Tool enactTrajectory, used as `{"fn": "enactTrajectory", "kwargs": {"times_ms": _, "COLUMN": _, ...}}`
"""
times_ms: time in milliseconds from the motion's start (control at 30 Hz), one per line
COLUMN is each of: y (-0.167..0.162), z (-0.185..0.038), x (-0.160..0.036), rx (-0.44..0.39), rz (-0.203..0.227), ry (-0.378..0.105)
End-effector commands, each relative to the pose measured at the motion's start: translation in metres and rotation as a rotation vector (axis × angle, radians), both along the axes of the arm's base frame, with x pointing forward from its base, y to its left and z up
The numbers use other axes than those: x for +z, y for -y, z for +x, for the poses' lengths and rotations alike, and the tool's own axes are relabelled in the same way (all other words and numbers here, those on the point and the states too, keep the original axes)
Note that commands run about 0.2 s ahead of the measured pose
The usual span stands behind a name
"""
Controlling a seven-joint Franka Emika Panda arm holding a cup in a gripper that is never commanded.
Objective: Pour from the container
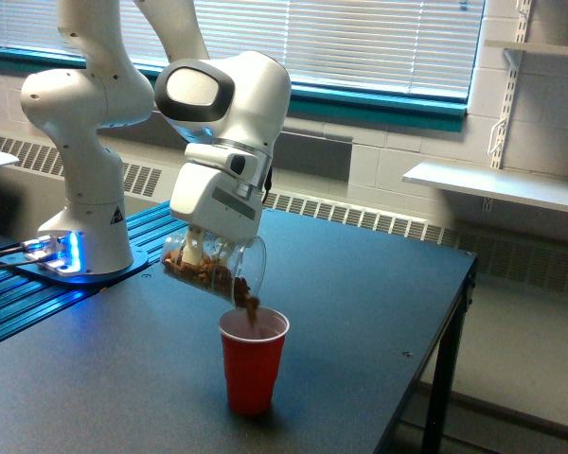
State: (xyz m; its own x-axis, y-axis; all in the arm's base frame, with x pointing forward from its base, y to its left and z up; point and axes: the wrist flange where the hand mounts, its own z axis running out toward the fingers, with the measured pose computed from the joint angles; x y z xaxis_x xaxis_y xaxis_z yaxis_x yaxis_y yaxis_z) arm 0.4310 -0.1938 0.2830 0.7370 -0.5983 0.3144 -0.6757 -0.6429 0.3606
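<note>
Gripping tilted container [215, 268], hand [201, 248]; mouth seemingly over red cup [253, 360] rim.

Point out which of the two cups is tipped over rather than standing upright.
The clear container in the gripper, tilted and spilling brown bits. The red cup stands upright on the table.

Daylit blinds [360, 38] above a teal sill [379, 104], painted block wall [407, 170], white shelf [497, 186], dark surface [360, 312].

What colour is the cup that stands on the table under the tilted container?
Red outside, with a white inside at the rim, seen in the exterior view.
</note>
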Motion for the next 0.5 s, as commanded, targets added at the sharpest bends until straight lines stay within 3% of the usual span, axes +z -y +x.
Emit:
{"fn": "enactTrajectory", "kwargs": {"times_ms": 33, "y": -0.0032, "z": 0.0057, "x": 0.0006, "rx": 0.021, "rz": -0.017, "ry": -0.026}}
{"fn": "enactTrajectory", "kwargs": {"times_ms": 500, "y": -0.0020, "z": 0.0104, "x": -0.0023, "rx": 0.032, "rz": -0.016, "ry": -0.069}}
